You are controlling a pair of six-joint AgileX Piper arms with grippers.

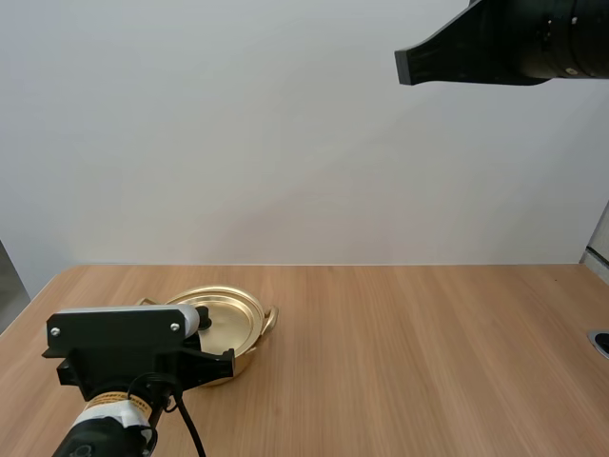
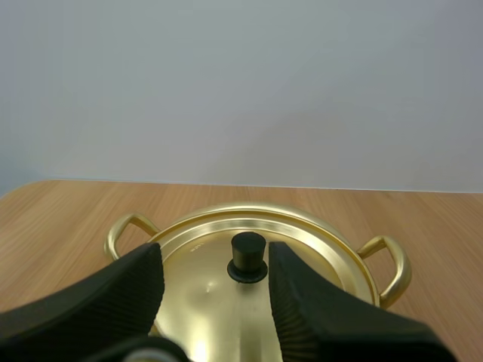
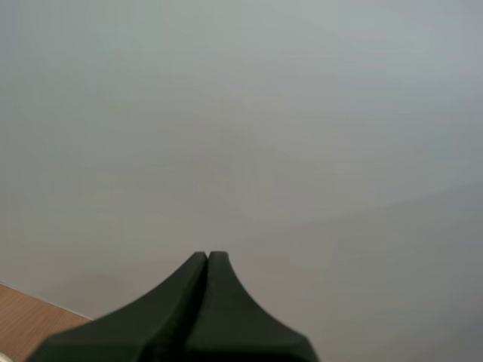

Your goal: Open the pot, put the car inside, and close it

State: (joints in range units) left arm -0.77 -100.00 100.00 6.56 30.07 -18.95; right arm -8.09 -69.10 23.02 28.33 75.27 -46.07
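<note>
The left end effector (image 2: 215,260) hung released, its fingers apart just short of the black knob (image 2: 248,256) on the lid (image 2: 204,302). The shiny gold pot (image 1: 249,352), lidded and with two loop handles, sat toward the counter's (image 1: 428,362) 8 o'clock. The right end effector (image 3: 207,260) was clenched, high toward 1 o'clock.

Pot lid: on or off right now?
On. The lid sits flat on the pot, knob upright; the open left gripper has not closed on it.
</note>
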